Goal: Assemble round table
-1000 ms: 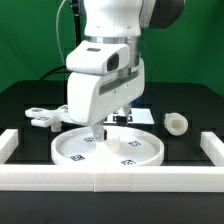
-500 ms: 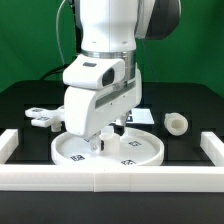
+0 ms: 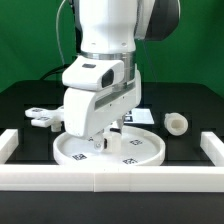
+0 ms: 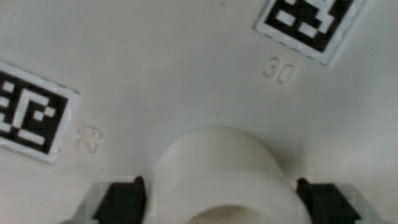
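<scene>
The round disc point(image 3: 140, 150) lies flat on the black table, tags up, behind the white frame's front wall. My gripper point(image 3: 106, 141) is down on the disc's middle. In the wrist view its two dark fingers point(image 4: 125, 200) stand either side of a raised white hub point(image 4: 217, 170) on the disc point(image 4: 178, 60). The gripper point(image 4: 221, 205) is closed on the hub. The short cylindrical post point(image 3: 176, 123) lies on the table at the exterior view's right. The cross-shaped foot point(image 3: 42, 117) lies at the exterior view's left, partly behind the arm.
The white straight-walled frame point(image 3: 110, 178) runs along the front, with side walls at the exterior view's left point(image 3: 8, 143) and right point(image 3: 212, 145). The marker board point(image 3: 140, 116) lies behind the disc, mostly hidden by the arm.
The gripper has come down onto the disc's middle and the hand has tilted over the first half second; since then it has held still. The disc has shifted slightly to the exterior view's right; the post and foot have not moved.
</scene>
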`<state>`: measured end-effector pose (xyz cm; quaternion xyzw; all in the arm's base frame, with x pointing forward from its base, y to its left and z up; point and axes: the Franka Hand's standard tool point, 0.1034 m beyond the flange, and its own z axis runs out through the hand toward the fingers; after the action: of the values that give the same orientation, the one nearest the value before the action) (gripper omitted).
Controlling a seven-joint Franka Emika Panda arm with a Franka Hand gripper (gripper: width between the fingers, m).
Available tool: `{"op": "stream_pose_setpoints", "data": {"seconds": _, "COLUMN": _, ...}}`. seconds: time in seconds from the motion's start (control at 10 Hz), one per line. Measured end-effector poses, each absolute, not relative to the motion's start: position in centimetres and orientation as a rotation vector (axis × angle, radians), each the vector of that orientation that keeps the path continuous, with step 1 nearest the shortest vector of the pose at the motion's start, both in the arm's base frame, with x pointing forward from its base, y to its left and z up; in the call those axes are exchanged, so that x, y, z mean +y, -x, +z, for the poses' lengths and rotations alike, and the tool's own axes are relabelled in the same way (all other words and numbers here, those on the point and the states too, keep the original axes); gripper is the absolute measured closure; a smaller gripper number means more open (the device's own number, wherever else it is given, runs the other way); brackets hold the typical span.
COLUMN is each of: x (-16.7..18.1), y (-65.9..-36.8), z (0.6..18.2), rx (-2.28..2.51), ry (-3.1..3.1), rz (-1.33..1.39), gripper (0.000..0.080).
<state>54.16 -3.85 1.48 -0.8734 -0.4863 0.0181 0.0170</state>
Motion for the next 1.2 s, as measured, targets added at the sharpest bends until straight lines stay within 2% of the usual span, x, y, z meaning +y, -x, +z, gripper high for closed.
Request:
{"op": "stream_pose_setpoints", "data": {"seconds": 0.4, "x": -3.5, "y": -54.4, "z": 1.5, "rx": -1.531, "ry": 2.706, "rz": 0.057, "gripper": 0.0395}}
{"op": "stream_pose_setpoints", "data": {"seconds": 0.6, "x": -1.9, "y": -56.1, "z": 1.5, "rx": -1.591, "ry": 2.674, "rz": 0.021, "gripper": 0.0394}}
{"op": "stream_pose_setpoints", "data": {"seconds": 1.2, "x": 1.0, "y": -56.3, "z": 1.5, "rx": -1.595, "ry": 2.656, "rz": 0.026, "gripper": 0.0393}}
